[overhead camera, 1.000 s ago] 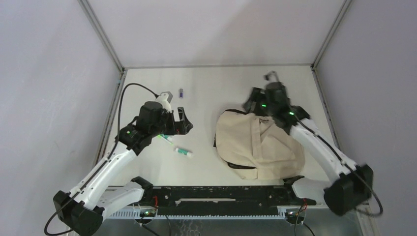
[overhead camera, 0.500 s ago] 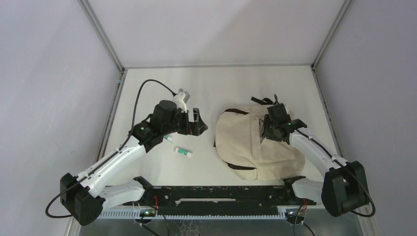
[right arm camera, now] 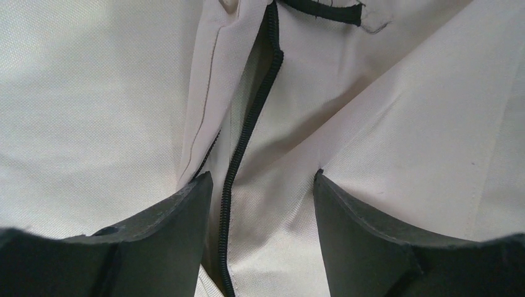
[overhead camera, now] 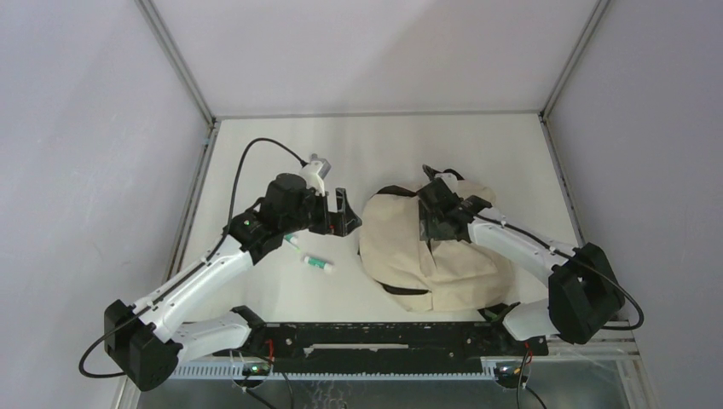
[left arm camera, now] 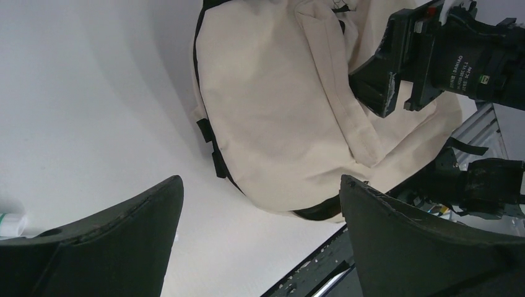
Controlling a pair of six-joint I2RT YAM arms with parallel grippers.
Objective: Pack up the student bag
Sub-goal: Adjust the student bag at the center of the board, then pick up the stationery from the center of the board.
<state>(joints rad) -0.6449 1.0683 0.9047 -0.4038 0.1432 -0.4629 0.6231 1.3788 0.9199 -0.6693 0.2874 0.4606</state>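
Observation:
The student bag [overhead camera: 396, 251], beige canvas with black trim, lies flat on the white table right of centre. My right gripper [overhead camera: 424, 217] is down on the bag's top, its jaws open, with a fold of cloth and the black zip [right arm camera: 244, 142] between the fingers [right arm camera: 167, 235]. The wrist view [right arm camera: 260, 185] shows only bag fabric. My left gripper [overhead camera: 344, 213] hovers just left of the bag, open and empty [left arm camera: 261, 179]. Its view shows the bag [left arm camera: 272, 105] and the right gripper [left arm camera: 396, 68] pressing on it.
A green-and-white tube [overhead camera: 318, 264] lies on the table left of the bag. A second small green-and-white item [overhead camera: 292, 241] lies partly under the left arm. A black rail [overhead camera: 384, 341] runs along the near edge. Walls close in the table.
My right gripper moved from the bag's far edge onto its middle, and the bag shifted left. My left gripper moved right toward the bag, then held.

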